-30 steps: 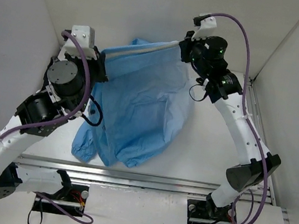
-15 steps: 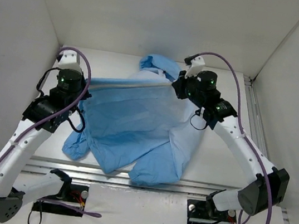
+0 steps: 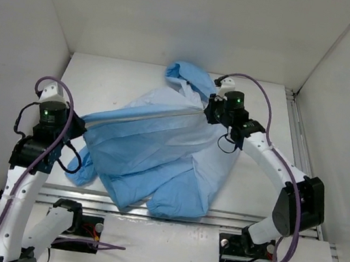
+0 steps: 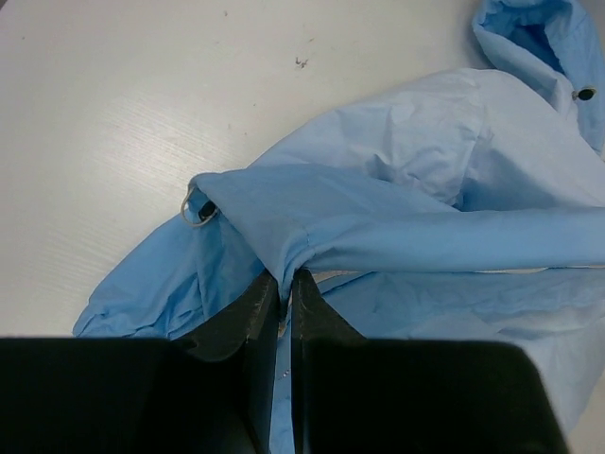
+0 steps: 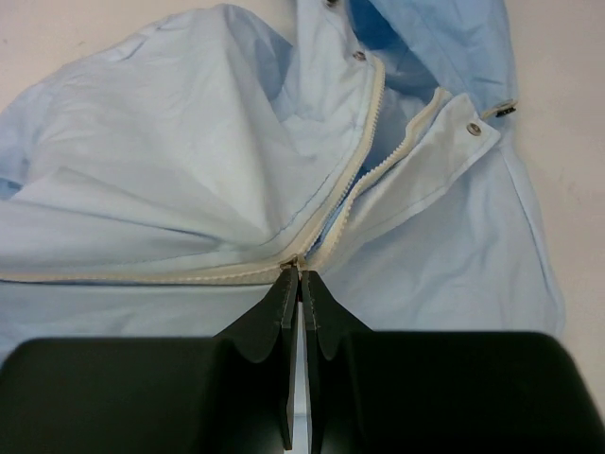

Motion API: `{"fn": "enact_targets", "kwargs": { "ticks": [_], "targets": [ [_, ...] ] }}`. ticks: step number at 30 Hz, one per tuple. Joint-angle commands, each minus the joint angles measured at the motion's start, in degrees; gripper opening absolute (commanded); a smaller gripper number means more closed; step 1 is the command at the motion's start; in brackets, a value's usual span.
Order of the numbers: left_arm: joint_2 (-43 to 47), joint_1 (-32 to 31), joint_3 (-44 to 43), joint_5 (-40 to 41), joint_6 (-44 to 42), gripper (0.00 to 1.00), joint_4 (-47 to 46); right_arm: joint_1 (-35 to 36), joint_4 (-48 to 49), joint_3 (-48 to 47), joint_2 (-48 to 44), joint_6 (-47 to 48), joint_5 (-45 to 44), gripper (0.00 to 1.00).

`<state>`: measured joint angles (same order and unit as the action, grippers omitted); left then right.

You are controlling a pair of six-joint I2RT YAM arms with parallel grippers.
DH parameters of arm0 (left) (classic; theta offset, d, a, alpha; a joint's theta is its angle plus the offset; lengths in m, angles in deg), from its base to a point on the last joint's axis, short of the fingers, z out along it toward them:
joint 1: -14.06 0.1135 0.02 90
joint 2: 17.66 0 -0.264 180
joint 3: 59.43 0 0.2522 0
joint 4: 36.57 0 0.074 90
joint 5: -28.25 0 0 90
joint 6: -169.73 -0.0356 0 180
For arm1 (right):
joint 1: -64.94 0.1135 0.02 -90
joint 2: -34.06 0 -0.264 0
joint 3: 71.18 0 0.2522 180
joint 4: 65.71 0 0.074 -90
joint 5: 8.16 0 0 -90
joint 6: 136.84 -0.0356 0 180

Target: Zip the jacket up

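Note:
The light-blue jacket [image 3: 153, 147] rests partly on the middle of the table, hood [image 3: 186, 77] at the back. Its white zipper strip [image 3: 144, 114] runs taut between my two grippers. My left gripper [image 3: 82, 122] is shut on the jacket's bottom hem, and the left wrist view [image 4: 285, 276] shows fabric pinched between its fingers. My right gripper [image 3: 208, 111] is shut on the zipper slider [image 5: 300, 265], where the closed strip meets the two open zipper halves [image 5: 364, 161] leading up to the collar. Small snaps [image 5: 472, 128] show near the collar.
White walls [image 3: 37, 38] box in the table on the left, back and right. A metal rail [image 3: 170, 208] runs along the near edge. One sleeve cuff [image 3: 79, 175] lies at the near left beside the left arm.
Both arms have lowered the jacket from hanging in the air until part of it rests on the table. The left gripper moved left and nearer, the right gripper came down, and the zipper strip is now stretched lower above the table.

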<state>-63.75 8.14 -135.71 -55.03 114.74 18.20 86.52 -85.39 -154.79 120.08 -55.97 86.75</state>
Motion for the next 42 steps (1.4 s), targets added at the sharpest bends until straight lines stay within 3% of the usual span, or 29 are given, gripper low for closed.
{"fn": "enact_targets", "kwargs": {
  "ticks": [1,12,18,25,35,42],
  "targets": [
    [2.0,5.3,-0.1,6.1,-1.4,0.00,1.7,-5.5,3.1,-0.2,1.2,1.1,-13.3,0.00],
    [3.6,12.3,2.0,0.2,-1.8,0.00,1.2,-13.9,3.0,-8.1,4.4,1.5,-17.1,0.00],
    [3.2,12.9,1.2,-4.1,-2.5,0.00,-1.4,-13.8,2.8,-6.7,1.9,0.2,-11.7,0.00],
    [1.5,14.7,-2.1,-2.9,-3.1,0.00,-1.0,-13.0,2.8,-3.3,2.2,-0.3,-16.9,0.00],
    [1.1,16.2,-2.8,-4.2,-2.1,0.00,-0.1,-24.6,2.8,-2.7,2.6,-2.2,-24.8,0.00],
    [1.3,16.2,-3.1,-4.1,-2.1,0.00,0.2,-25.5,1.5,-6.6,2.6,-5.0,-32.0,0.00]
  ]
}}
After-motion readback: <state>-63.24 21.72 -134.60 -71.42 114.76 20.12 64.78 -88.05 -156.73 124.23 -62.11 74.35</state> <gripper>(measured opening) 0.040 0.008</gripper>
